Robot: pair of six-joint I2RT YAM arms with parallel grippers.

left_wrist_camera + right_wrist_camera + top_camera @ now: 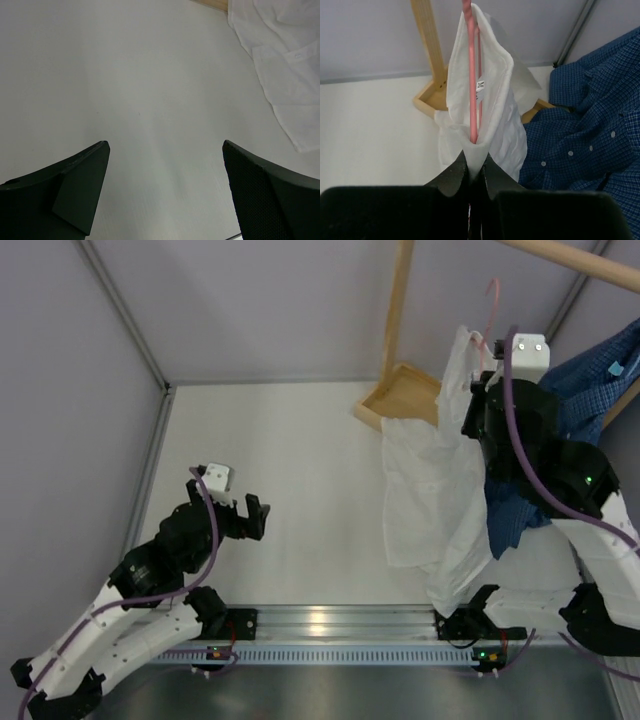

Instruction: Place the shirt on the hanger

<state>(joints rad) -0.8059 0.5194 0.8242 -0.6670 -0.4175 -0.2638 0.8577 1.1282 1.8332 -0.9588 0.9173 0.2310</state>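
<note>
Top external view: a white tabletop [280, 440] walled by grey panels, with two robot arms mounted at its near edge. On the right, the right tool [474, 162] is raised beside a light wooden rack [400, 310] and clenched on a fold of the white shirt [430, 490]. The shirt hangs from that grip in a long wrinkled drape, its lower part lying on the tabletop.

In the right wrist view, the pink wire hanger [471, 75] runs straight down inside the shirt's opening, and the fabric wraps around the wire right where the fingers pinch. A small label shows inside the opening. A blue checked button-up shirt [585, 125] hangs just to the right, touching the white one.

On the left, the left tool [165, 145] hovers well above bare tabletop with its fingers spread wide, grasping nothing, well apart from the shirt.
</note>
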